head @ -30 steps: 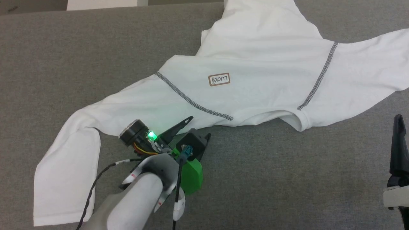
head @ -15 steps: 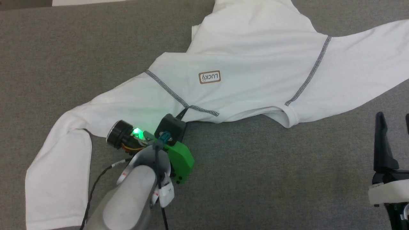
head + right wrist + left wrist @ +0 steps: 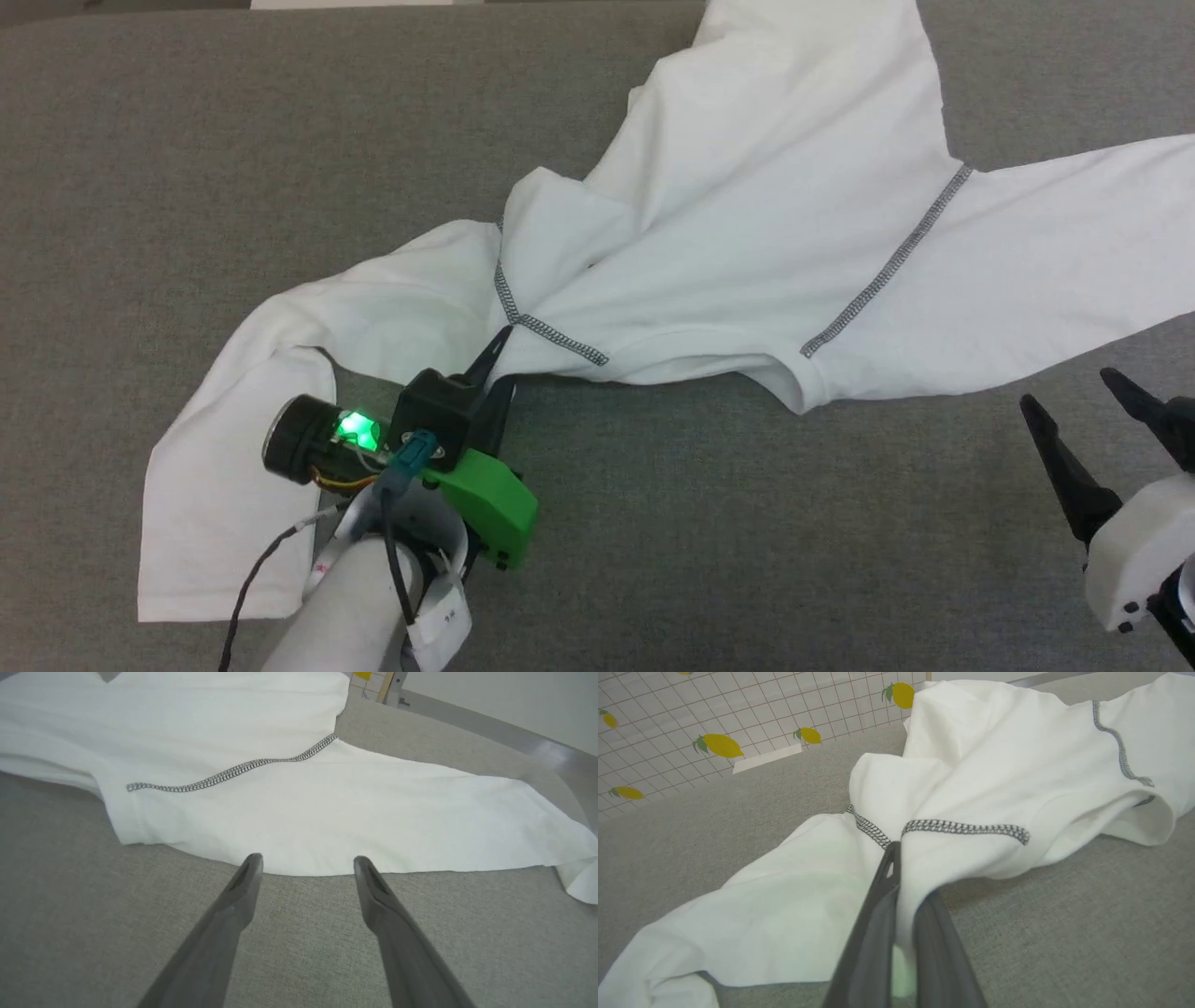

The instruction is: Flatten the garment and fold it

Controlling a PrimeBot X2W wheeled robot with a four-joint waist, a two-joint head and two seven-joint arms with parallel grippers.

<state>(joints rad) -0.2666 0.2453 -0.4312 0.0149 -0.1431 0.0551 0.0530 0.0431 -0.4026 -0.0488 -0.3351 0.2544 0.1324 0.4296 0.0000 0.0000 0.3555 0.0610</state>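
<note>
Little of the task can be counted as done. The white shirt [image 3: 775,233] is laid across the grey padded tabletop [image 3: 187,140], body and both sleeves roughly spread, but it is not flat. Cloth is rucked into a ridge above the grey-stitched seam [image 3: 546,327], and the near hem is lifted off the surface there.

That spot is held by the left gripper [image 3: 495,369]. In the left wrist view its jaws are pressed together w/ a pinch of white fabric caught btwn them. The right gripper [image 3: 1069,387] is held over bare tabletop, jaws spread and nothing gripped, fingertips just short of the edge of the smoother sleeve [image 3: 420,816].

Flattening is judged unfinished, and no fold is seen made. The sleeve on the robot's left [image 3: 233,448] is bent partway along, cuff end turned back toward the robot, so it would need straightening first. The other sleeve is cut off by the head view's right edge, the shirt's far end by its top edge, so their state there cannot be told.

Beyond the table, a lemon-print grid sheet [image 3: 714,744] and a pale strip [image 3: 766,758] at its foot are seen in the left wrist view, well apart from the work. The only hindrance judged is the shirt's own bunching, esp. nr the pinch.
</note>
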